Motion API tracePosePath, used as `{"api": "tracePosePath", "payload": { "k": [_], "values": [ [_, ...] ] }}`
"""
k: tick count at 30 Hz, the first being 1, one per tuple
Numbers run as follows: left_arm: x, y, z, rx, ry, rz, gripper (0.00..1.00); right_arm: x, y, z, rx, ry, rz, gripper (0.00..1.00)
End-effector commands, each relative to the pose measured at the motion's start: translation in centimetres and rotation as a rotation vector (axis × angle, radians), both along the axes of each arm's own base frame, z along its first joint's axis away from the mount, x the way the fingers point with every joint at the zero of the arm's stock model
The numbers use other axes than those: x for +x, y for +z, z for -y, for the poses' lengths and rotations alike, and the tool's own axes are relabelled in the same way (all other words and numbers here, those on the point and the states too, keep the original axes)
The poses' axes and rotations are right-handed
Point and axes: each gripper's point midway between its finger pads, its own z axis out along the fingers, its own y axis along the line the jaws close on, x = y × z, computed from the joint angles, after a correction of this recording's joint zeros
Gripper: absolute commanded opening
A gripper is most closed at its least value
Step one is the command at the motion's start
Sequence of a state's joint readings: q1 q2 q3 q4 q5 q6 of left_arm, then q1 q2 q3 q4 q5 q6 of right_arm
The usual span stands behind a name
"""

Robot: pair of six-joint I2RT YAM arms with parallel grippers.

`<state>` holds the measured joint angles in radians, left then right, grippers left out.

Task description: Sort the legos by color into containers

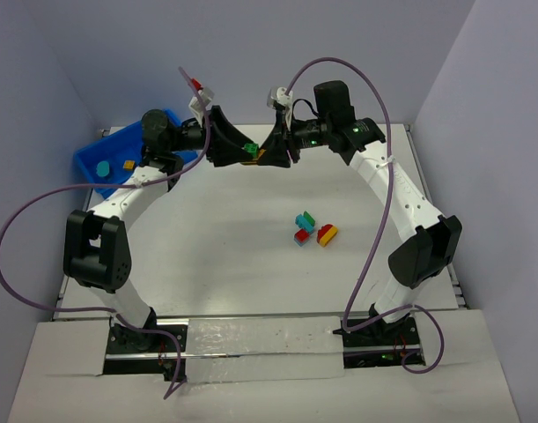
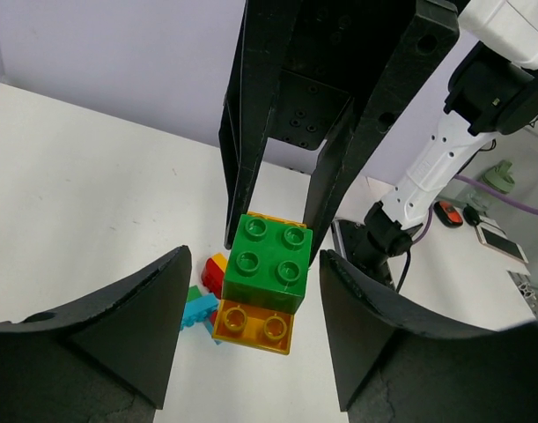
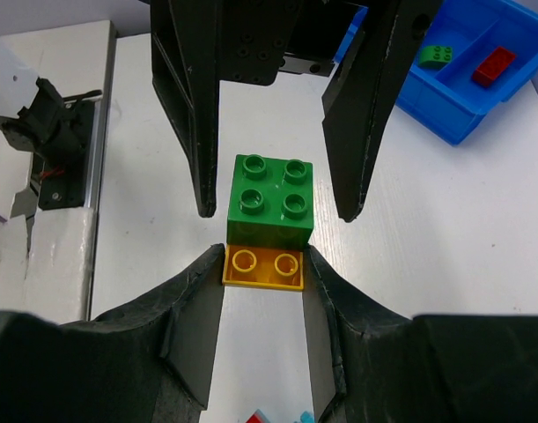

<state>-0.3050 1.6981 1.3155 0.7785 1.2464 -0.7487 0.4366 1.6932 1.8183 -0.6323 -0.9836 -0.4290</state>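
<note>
A green brick (image 3: pixel 270 201) is stacked on a yellow brick (image 3: pixel 264 267), held in the air over the far middle of the table (image 1: pixel 248 148). My right gripper (image 3: pixel 264 256) is shut on the yellow brick's sides. My left gripper (image 2: pixel 254 264) is open, its fingers (image 3: pixel 202 132) on either side of the green brick without touching it. Several loose legos (image 1: pixel 313 229) in red, teal, green and yellow lie together right of the table's centre. The blue bin (image 1: pixel 88 159) stands at the far left and holds a green brick (image 3: pixel 438 55) and a red brick (image 3: pixel 493 66) in separate compartments.
The two grippers meet nose to nose near the back wall (image 1: pixel 339 53). The bin also holds a teal piece (image 1: pixel 102 166) and a yellow piece (image 1: pixel 126 163). Purple cables (image 1: pixel 379 176) loop from both arms. The loose legos show to the left of the stack in the left wrist view (image 2: pixel 202 295).
</note>
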Motion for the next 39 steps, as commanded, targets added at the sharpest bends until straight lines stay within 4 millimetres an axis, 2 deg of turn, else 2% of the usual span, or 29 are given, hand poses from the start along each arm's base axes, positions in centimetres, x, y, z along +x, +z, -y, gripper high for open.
{"api": "tracePosePath", "payload": {
  "k": [1,7,11,13,15,22,26,30,32,33,34,36,39],
  "values": [
    [-0.9,3.2,-0.5,-0.039,0.003,0.115,0.68,-0.6,1.8,-0.4,0.023,0.024,0.062,0.0],
    [-1.0,3.0,-0.5,-0.036,-0.013,0.096,0.48,-0.5,1.9,-0.4,0.025,0.021,0.064,0.0],
    [-0.7,2.8,-0.4,-0.023,-0.016,0.092,0.28,-0.4,1.9,-0.4,0.029,0.015,0.068,0.0],
    [-0.4,2.9,-0.3,-0.02,-0.009,0.089,0.11,-0.3,1.7,-0.4,0.023,0.012,0.067,0.0],
    [-0.1,3.5,-0.4,-0.028,0.003,0.088,0.01,-0.3,1.0,-0.3,0.007,0.01,0.058,0.0],
    [2.1,6.9,-1.8,-0.097,0.096,0.123,0.0,-0.2,-2.9,0.4,-0.084,0.014,0.028,0.0],
    [3.0,8.7,-3.0,-0.131,0.144,0.136,0.0,-0.2,-4.2,0.6,-0.116,0.015,0.017,0.0],
    [4.4,10.0,-5.8,-0.149,0.251,0.147,0.0,0.1,-4.8,0.7,-0.144,0.013,0.003,0.0],
    [6.1,8.9,-8.6,-0.131,0.353,0.091,0.0,0.5,-4.9,0.7,-0.151,0.005,0.002,0.0],
    [7.1,8.2,-10.7,-0.104,0.427,0.06,0.0,0.8,-4.8,0.6,-0.152,-0.007,0.0,0.0],
    [7.8,7.9,-12.1,-0.084,0.489,0.073,0.0,1.1,-4.7,0.6,-0.148,-0.018,0.004,0.0],
    [10.0,5.3,-16.2,0.003,0.638,0.016,0.0,1.7,-4.5,0.6,-0.144,-0.048,0.001,0.0],
    [12.9,2.5,-22.9,0.138,0.921,-0.031,0.0,2.4,-4.5,0.4,-0.139,-0.078,-0.003,0.0]
  ]
}}
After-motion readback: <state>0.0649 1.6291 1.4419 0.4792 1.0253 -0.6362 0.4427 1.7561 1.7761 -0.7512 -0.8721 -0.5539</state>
